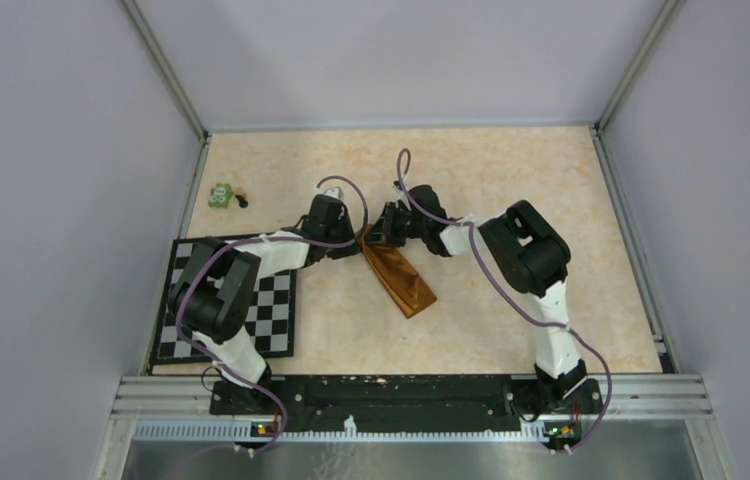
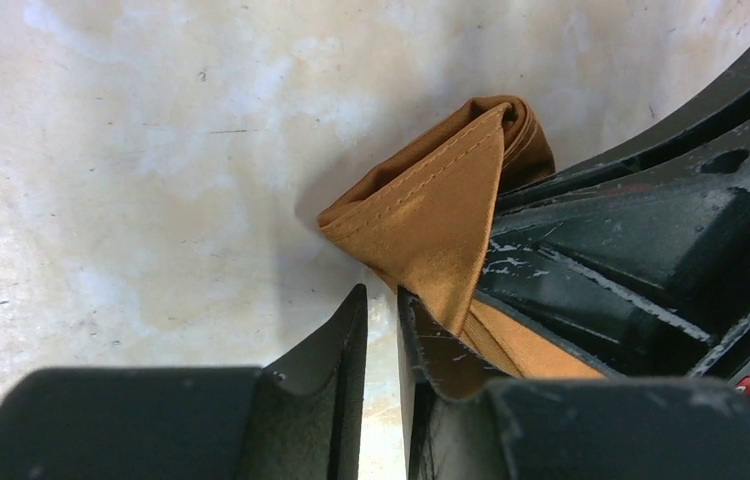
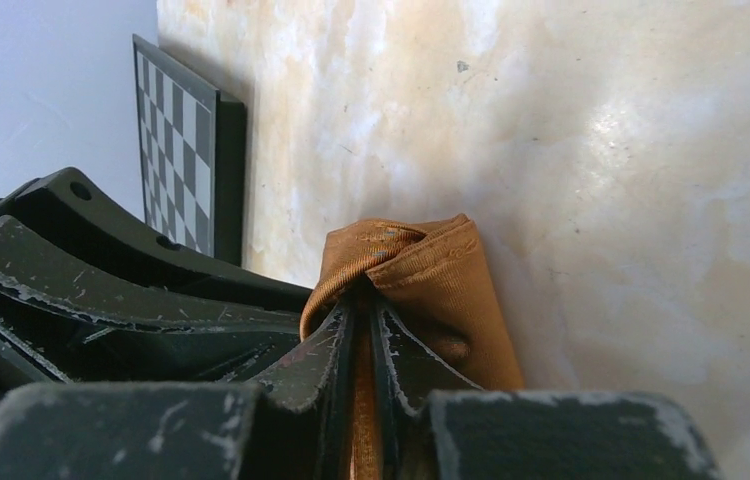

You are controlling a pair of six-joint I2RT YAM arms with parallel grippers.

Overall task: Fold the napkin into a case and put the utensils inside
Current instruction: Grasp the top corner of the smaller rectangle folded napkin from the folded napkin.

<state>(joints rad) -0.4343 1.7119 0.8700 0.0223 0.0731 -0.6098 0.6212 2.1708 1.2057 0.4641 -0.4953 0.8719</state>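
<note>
right hand [image 3: 361,300] clamped on napkin [image 3: 441,275]; left hand [image 2: 381,297] nearly closed, touching it.

I'm counting one napkin [image 1: 401,280], one checkered mat [image 1: 276,315], one green toy [image 1: 219,195] lying on the tabletop [image 1: 511,180], plus two arms: left arm [image 1: 269,256], right arm [image 1: 531,250].

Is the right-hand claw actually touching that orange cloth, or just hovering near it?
Touching. The right wrist view shows the right gripper with its jaws closed on a fold of the napkin, cloth filling the slit between them.
</note>
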